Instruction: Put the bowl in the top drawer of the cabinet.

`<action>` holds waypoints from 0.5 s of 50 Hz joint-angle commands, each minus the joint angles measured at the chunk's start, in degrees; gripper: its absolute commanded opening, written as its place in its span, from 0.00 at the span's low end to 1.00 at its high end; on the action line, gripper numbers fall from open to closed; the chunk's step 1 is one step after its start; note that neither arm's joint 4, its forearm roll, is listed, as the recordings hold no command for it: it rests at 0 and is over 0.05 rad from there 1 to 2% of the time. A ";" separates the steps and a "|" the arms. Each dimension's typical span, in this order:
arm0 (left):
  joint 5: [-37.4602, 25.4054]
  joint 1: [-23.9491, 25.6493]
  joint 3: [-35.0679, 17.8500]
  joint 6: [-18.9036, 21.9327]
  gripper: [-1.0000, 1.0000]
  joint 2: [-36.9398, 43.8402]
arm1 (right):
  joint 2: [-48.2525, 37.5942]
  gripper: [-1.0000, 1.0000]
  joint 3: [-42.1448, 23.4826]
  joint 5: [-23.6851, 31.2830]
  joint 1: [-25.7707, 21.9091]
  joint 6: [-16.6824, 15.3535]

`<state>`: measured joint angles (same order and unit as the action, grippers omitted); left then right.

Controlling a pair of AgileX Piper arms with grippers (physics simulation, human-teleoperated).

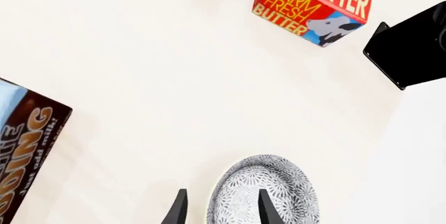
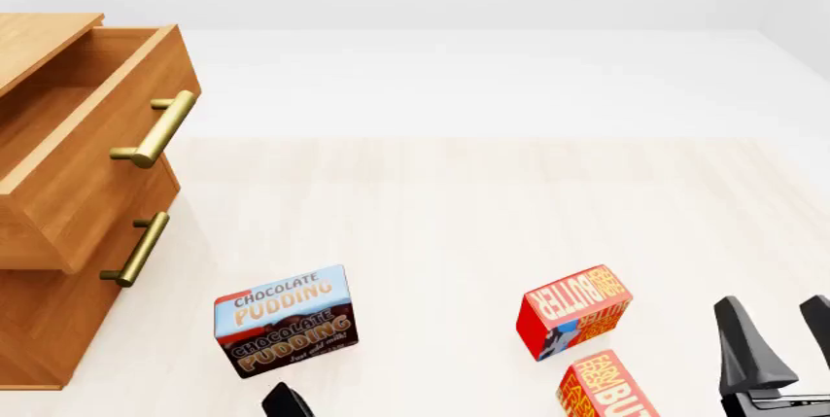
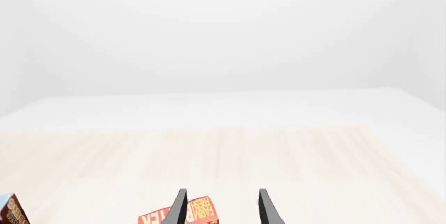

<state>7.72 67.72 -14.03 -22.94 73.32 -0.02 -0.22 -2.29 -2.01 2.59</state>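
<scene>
The bowl (image 1: pixel 263 192) sits low in the left wrist view, one finger of the wide left gripper (image 1: pixel 221 208) over it. The top drawer (image 2: pixel 91 135), upper left, is open. The right gripper (image 2: pixel 778 344) waits wide. A poor grip could drop it.

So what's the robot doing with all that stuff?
It is going for the bowl. The left gripper hangs over the bowl, fingers open across its rim, not squeezing it yet. The top drawer of the cabinet is already pulled open, waiting. The right gripper is open too, holding nothing. A pudding box and butter boxes just sit on the table.
</scene>
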 commanded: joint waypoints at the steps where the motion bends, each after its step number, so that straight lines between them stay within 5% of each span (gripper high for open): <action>1: 1.15 0.75 0.21 -0.93 1.00 1.14 | 0.00 1.00 0.00 0.15 0.08 0.04; 25: 3.76 1.77 0.73 -2.28 1.00 3.29 | -0.01 1.00 0.01 0.57 0.26 -0.01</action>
<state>10.55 69.09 -13.51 -24.71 75.87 -0.03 -0.21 -1.86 -1.83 2.59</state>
